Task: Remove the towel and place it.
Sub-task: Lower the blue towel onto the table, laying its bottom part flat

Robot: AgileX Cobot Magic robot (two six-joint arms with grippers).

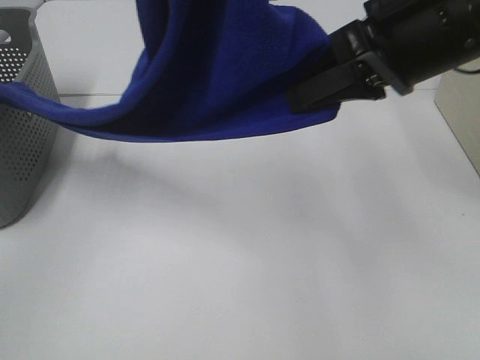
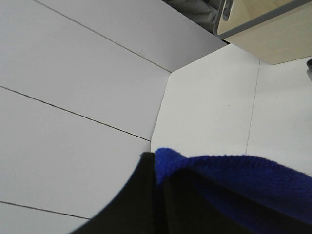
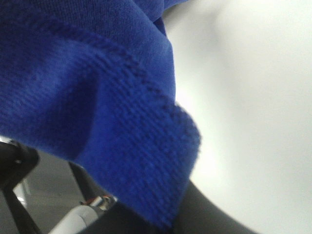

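Towel slung in the air over the far table, my right jaws clamped on its right edge.

The white table (image 1: 247, 262) lies bare-faced beneath; the blue towel (image 1: 225, 75) hangs above its far part as a sagging fold, clear of the surface, its upper bulk rising out of view and its left tail crossing in front of the grey perforated basket (image 1: 26, 127) at far left, though I cannot tell whether it touches. My right gripper (image 1: 304, 97) comes in from the right and pinches the towel's right end between closed fingers. My left gripper (image 2: 161, 200) shows only as a dark shape with plush cloth lying against it; those jaws are shut.
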